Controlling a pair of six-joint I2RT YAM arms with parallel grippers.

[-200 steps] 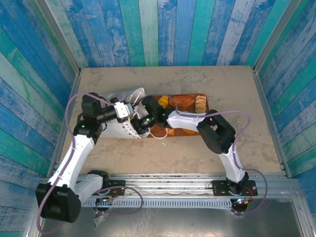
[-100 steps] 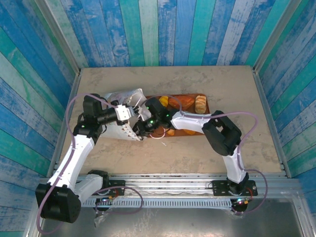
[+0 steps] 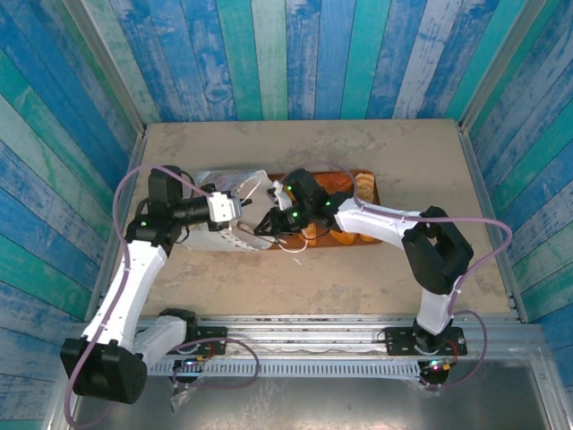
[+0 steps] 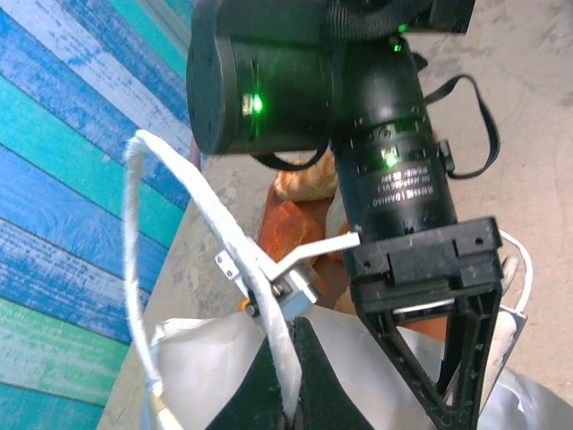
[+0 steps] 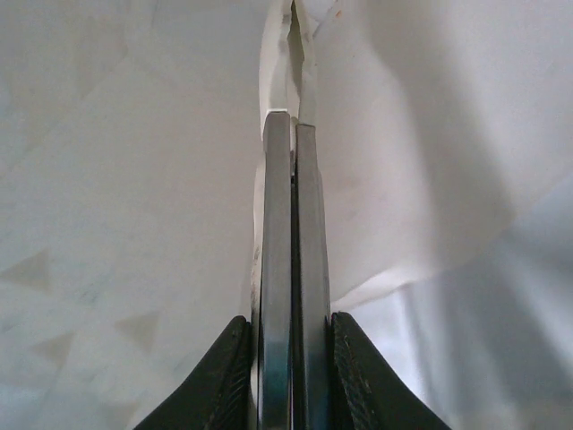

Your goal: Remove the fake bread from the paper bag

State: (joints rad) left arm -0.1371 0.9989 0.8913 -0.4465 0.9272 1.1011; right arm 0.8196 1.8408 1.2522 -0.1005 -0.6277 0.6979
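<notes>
On the sandy counter (image 3: 403, 269) the paper bag (image 3: 210, 237) lies on its side, with its mouth toward the reddish tray (image 3: 351, 173) just beside it. Several pieces of fake bread (image 3: 364, 187) sit on that tray. Whether any are left inside the bag cannot be told, since the arms and the paper hide its inside. The right fingers (image 5: 285, 179) are pressed together on a thin edge of the bag's white paper, near the mouth. The left fingers (image 4: 309, 394) are clamped on a cord handle (image 4: 134, 224), which loops away from them over the bag.

The step looks like spreading or tipping the bag with both holds, so that whatever is inside can come out toward the tray. To do it well, the two pulls should part gently. Paper pinched at one thin edge will likely tear or slip if jerked, and the cord may drag the whole light bag along rather than open it. Raise the closed end slowly, hold the mouth low and facing the tray, and watch for rolls sliding past it onto the counter.
</notes>
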